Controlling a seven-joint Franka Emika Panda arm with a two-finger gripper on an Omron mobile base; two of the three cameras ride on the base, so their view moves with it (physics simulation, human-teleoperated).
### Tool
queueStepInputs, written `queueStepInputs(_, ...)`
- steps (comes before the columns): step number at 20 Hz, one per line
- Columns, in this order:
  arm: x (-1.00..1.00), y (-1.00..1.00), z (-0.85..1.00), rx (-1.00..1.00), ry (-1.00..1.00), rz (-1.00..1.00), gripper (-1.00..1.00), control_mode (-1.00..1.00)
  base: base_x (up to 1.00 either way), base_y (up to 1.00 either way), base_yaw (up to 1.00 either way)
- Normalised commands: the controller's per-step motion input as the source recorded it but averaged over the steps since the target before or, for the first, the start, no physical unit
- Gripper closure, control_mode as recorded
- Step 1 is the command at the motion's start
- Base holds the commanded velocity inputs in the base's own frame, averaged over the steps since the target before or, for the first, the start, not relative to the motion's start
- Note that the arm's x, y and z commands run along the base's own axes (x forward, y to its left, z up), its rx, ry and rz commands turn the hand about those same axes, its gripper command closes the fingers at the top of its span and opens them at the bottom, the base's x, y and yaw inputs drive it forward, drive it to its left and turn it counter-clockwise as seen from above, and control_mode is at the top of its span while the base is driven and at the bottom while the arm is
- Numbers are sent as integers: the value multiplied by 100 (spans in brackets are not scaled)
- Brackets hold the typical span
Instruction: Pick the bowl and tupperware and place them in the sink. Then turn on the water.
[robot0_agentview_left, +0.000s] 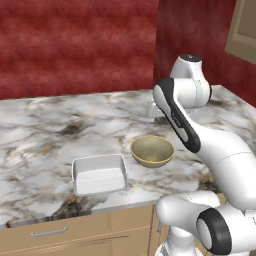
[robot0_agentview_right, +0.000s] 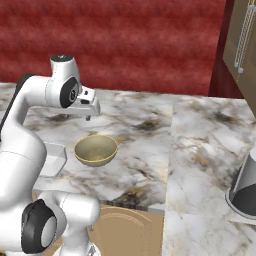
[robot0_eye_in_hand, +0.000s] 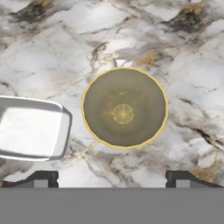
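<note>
Bowl (robot0_eye_in_hand: 124, 107), round, olive-gold with a yellow rim, sits on the veined marble worktop (robot0_eye_in_hand: 48, 52), tupperware (robot0_eye_in_hand: 30, 127), white and round-cornered, at its nine o'clock. Claw (robot0_eye_in_hand: 112, 178) hovers above, fingertips spread wide, holding nothing.

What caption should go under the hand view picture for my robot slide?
Open tool hovering above the olive-gold bowl, with the white tupperware beside it on the marble counter.

No legible text, labels, brand marks, numbers or signs on any surface in view.
</note>
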Motion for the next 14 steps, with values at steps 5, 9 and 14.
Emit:
queueStepInputs(5, 0, 9, -2, 0, 9, 0, -100, -100, 0, 0, 0)
queueStepInputs(9, 0, 13, -14, 0, 16, 0, -100, -100, 0, 0, 0)
queueStepInputs(14, 0, 11, -22, 0, 14, 0, -100, -100, 0, 0, 0)
